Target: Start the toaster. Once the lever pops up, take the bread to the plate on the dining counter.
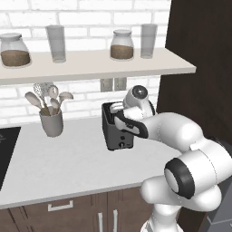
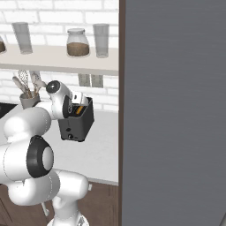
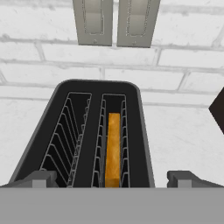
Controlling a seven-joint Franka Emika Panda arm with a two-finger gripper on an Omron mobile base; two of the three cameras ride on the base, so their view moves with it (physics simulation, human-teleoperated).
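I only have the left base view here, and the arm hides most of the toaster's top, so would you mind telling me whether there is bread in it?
Observer: Yes, the hand view shows one slice of bread standing on edge in one of the toaster's two slots; the other slot holds nothing.
Operator: Thank you. Is the gripper open or closed?
Observer: The gripper is open, with one fingertip over the toaster's left slot and the other off its right side.
Operator: Is it touching the bread?
Observer: No, the bread sits down inside the slot, clear of both fingertips.
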